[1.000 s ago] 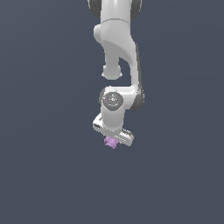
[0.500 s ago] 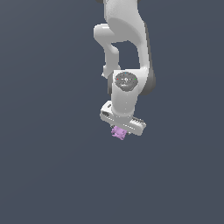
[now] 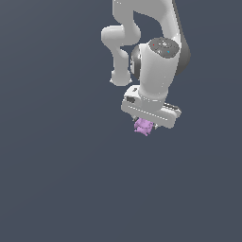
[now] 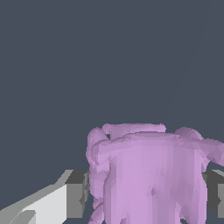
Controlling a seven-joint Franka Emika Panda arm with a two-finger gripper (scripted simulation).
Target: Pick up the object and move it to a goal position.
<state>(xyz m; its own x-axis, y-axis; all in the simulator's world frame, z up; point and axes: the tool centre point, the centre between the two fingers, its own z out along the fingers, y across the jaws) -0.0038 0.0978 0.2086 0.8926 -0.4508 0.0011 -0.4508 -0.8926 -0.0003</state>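
The object (image 3: pixel 143 126) is a small lilac-purple blocky piece with bumpy edges. It hangs just under the white gripper (image 3: pixel 144 124) in the exterior view, much narrower than the gripper body. In the wrist view the object (image 4: pixel 151 175) fills the space between the two grey fingertips (image 4: pixel 76 194), which press on its two sides. The gripper is shut on it and holds it up off the ground. The fingers are mostly hidden behind the gripper body in the exterior view.
The white arm (image 3: pixel 156 61) reaches down from the top of the exterior view. Around it there is only a plain dark grey-blue background, with no other thing in view.
The arm has moved up and towards the exterior view's right, carrying the object with it. The wrist has tilted. The grip on the object has stayed the same.
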